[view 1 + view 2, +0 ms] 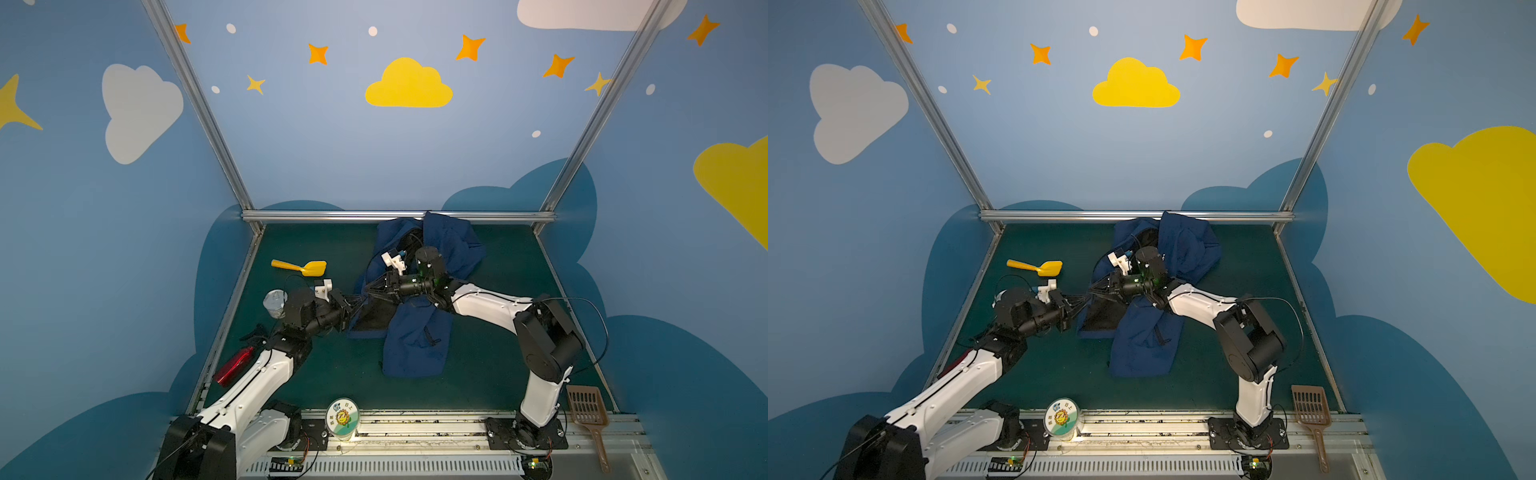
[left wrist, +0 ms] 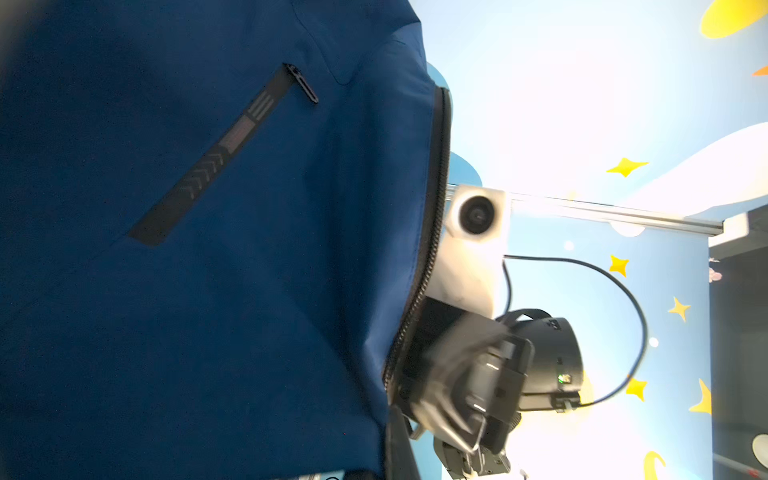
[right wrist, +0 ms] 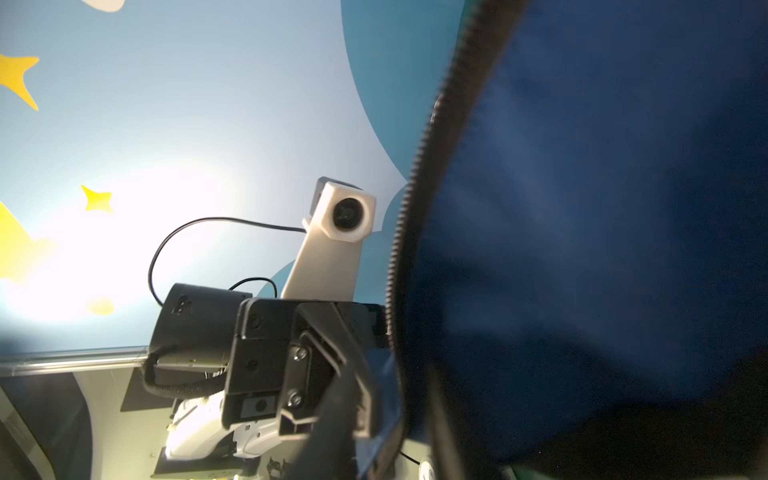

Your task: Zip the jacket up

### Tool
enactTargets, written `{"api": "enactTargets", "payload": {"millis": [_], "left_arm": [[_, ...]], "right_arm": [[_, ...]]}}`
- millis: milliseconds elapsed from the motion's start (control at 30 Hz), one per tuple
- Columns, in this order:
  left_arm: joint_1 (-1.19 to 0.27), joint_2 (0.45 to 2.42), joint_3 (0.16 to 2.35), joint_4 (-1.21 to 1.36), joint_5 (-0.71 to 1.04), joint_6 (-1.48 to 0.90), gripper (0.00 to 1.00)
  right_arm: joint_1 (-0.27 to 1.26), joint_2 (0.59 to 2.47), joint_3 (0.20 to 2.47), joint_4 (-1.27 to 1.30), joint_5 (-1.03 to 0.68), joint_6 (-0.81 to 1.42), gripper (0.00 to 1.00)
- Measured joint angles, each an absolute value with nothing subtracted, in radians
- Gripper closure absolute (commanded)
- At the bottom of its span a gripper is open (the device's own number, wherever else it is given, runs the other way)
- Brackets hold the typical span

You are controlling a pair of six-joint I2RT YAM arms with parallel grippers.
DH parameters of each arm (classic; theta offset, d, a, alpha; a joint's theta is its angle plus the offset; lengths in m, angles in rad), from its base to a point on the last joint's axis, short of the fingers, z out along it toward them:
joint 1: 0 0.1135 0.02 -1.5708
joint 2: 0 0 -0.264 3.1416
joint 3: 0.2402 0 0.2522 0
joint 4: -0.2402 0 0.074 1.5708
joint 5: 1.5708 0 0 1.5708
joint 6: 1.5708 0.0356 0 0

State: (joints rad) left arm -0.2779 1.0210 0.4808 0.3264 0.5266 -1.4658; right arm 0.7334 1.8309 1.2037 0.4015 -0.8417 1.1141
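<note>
We pinch the jacket's [image 1: 415,349] zipper edge [image 2: 432,232] in the closed left tool [image 1: 357,301]. Whether the right tool [image 1: 372,287] grips, we cannot tell. Next we likely mate the zipper ends.

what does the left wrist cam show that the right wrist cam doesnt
Only the left wrist view: the jacket with its dark zipped pocket, and the right arm's wrist camera. Only the right wrist view: the left arm's wrist camera. Both: navy fabric filling one side of the picture, the front zipper teeth running along its unjoined edge, and the blue starred wall behind.
</note>
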Motion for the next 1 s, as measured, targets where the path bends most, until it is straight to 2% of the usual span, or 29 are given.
{"api": "enactTargets", "payload": {"millis": [100,200,300,433,533,700,1000], "left_arm": [[-0.278,1.014,0.481,0.290,0.523,-1.440,0.97],[-0.275,1.006,0.484,0.248,0.519,-1.407,0.97],[-0.260,1.006,0.501,0.202,0.520,-1.366,0.97],[-0.222,1.010,0.522,0.160,0.526,-1.321,0.97],[-0.196,1.024,0.524,0.150,0.538,-1.297,0.97],[-0.159,1.039,0.524,0.113,0.558,-1.260,0.97],[-0.070,1.038,0.480,0.097,0.604,-1.229,0.97]], "right_arm": [[0.729,1.754,1.164,0.360,-0.800,1.093,0.35],[0.728,1.647,1.139,0.194,-0.711,1.026,0.33],[0.744,1.539,1.136,-0.028,-0.552,0.944,0.30],[0.836,1.463,1.138,-0.331,-0.317,0.885,0.20],[0.959,1.489,1.150,-0.539,-0.159,0.884,0.15],[1.136,1.590,1.199,-0.776,0.022,0.936,0.13],[1.260,1.800,1.373,-0.871,0.092,0.934,0.12]]}}
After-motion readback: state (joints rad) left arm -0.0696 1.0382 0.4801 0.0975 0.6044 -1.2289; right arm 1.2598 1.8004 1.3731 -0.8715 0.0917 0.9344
